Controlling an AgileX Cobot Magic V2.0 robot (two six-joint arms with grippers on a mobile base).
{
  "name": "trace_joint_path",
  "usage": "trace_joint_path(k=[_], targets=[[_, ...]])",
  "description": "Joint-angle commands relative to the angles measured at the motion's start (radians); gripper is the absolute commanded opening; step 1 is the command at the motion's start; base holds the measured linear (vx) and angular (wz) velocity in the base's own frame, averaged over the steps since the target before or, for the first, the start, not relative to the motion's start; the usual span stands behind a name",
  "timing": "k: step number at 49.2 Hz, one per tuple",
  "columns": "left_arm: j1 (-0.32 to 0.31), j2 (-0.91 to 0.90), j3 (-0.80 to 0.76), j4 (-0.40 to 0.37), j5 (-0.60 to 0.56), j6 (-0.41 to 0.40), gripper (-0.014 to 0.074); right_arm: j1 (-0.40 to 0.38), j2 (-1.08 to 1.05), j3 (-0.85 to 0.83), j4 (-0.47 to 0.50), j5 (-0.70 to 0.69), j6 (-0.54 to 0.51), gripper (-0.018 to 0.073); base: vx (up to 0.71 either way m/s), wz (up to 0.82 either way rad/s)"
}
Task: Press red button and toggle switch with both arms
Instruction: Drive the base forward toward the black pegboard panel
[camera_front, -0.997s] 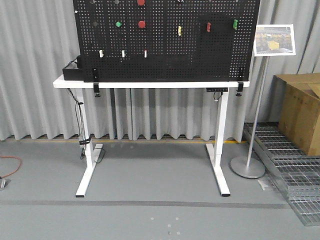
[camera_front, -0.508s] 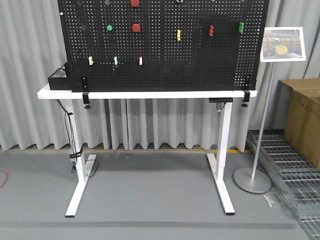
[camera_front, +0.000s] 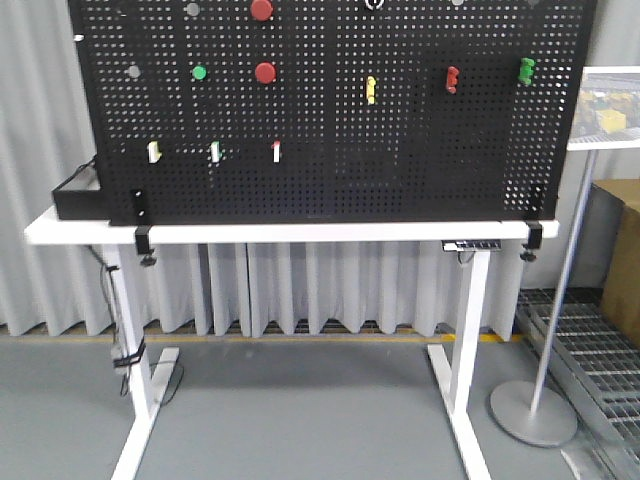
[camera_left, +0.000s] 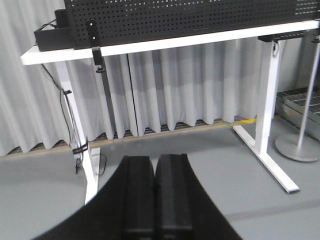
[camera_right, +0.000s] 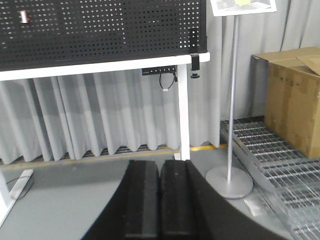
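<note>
A black pegboard (camera_front: 330, 110) stands on a white table (camera_front: 290, 232). Two round red buttons sit on it, one at the top (camera_front: 262, 9) and one lower (camera_front: 265, 72), beside a green button (camera_front: 199, 72). Toggle switches include a yellow one (camera_front: 371, 89), a red one (camera_front: 453, 79), a green one (camera_front: 526, 70) and three small white ones (camera_front: 214, 152). My left gripper (camera_left: 155, 162) is shut and empty, low over the floor, far from the board. My right gripper (camera_right: 160, 167) is shut and empty too. Neither arm shows in the front view.
A sign stand (camera_front: 535, 415) stands right of the table, also in the right wrist view (camera_right: 229, 180). A cardboard box (camera_right: 292, 97) and metal floor grating (camera_right: 280, 170) lie at the right. A black box (camera_front: 75, 195) sits on the table's left end. Grey curtains hang behind.
The front view has come closer to the table: the pegboard now looks larger and fills the upper frame, and has shifted left-to-centre. The sign stand and box have slid toward the right edge.
</note>
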Motion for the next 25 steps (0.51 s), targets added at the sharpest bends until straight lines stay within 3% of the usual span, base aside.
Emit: trace_joint_path(k=[1, 25], targets=[[0.002, -0.016, 0.033, -0.005, -0.080, -0.008, 0.0002, -0.005, -0.017, 0.011, -0.004, -0.077, -0.009, -0.0003, 0.51, -0.04], [0.002, -0.016, 0.033, -0.005, -0.080, -0.008, 0.0002, -0.005, -0.017, 0.011, -0.004, -0.077, -0.009, -0.0003, 0.48, -0.02]])
